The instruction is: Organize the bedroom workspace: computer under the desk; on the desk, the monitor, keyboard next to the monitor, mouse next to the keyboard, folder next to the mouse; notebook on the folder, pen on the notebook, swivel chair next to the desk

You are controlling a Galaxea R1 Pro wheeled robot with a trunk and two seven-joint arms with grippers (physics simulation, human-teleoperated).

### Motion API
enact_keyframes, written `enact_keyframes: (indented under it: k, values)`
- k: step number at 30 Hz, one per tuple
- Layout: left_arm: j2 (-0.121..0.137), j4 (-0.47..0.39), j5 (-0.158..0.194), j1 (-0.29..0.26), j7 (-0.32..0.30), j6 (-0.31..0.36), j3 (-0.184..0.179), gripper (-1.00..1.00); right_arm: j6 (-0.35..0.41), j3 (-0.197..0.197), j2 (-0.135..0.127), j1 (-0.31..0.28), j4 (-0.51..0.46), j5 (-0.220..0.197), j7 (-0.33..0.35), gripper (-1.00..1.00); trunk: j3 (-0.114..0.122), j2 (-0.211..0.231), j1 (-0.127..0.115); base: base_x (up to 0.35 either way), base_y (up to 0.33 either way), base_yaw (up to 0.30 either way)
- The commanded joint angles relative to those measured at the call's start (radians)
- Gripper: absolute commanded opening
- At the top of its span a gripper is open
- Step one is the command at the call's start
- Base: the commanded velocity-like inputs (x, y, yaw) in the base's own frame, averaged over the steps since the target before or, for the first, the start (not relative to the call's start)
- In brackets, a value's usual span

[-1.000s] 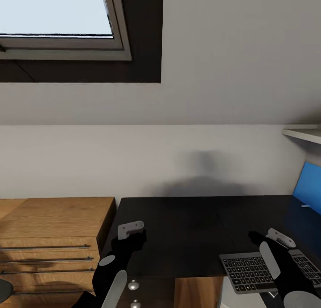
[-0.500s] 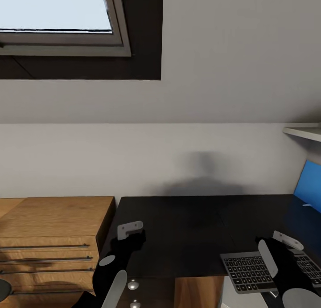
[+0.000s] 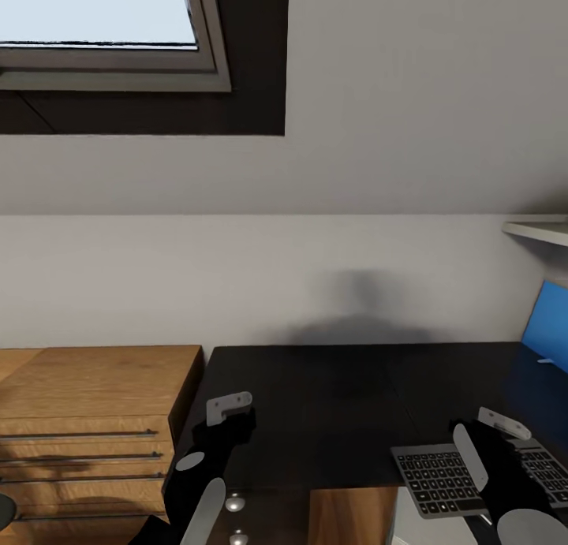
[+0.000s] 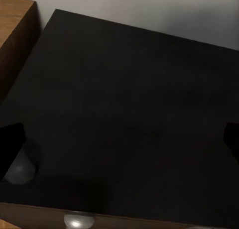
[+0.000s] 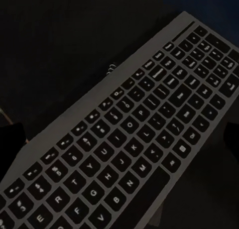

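Slim grey keyboard (image 3: 465, 478) with dark keys lies flat on the black counter (image 3: 339, 403) at five o'clock, its near end overhanging the edge, right claw (image 3: 481, 438) spread above it, left claw (image 3: 225, 419) spread at seven o'clock

One tabletop (image 3: 331, 387), black. On it, one keyboard (image 3: 442, 478), lying at its near right edge. One blue-screened monitor (image 3: 546, 328) at the tabletop's far right. One light wood cabinet (image 3: 87, 407) just left of the tabletop, with four bar handles. Two silver knobs (image 3: 234, 504) below the tabletop's front edge. Two grippers (left gripper (image 3: 229, 407), right gripper (image 3: 497, 427)). One window (image 3: 102, 24), one shelf (image 3: 540, 231)
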Motion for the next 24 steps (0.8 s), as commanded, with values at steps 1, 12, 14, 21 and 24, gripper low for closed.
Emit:
enact_keyframes:
  k: [1,12,14,21,24]
  values:
    - [0.000,-0.001,0.011,-0.001,0.010,0.002,-0.001,1.00,0.003,0.001,0.000,-0.001,-0.001,-0.011,-0.002,1.00,-0.005,-0.009,0.004,0.000,0.000,0.000]
    - [-0.001,0.001,0.012,-0.001,0.010,0.002,-0.001,1.00,-0.002,-0.009,-0.022,-0.003,0.023,-0.015,0.058,1.00,-0.039,-0.086,0.046,0.000,0.000,0.000]
    - [-0.001,0.001,0.012,-0.001,0.010,0.002,-0.001,1.00,-0.003,-0.009,-0.023,-0.006,0.031,-0.016,0.059,1.00,-0.046,-0.100,0.054,0.000,0.000,0.000]
    - [-0.001,0.002,0.011,-0.001,0.011,0.002,-0.001,1.00,-0.004,-0.009,-0.026,-0.012,0.045,-0.016,0.060,1.00,-0.068,-0.149,0.081,0.000,0.000,0.000]
    - [-0.001,0.003,0.011,-0.001,0.012,0.002,-0.001,1.00,-0.004,-0.009,-0.028,-0.013,0.046,-0.017,0.060,1.00,-0.077,-0.170,0.092,0.000,0.000,0.000]
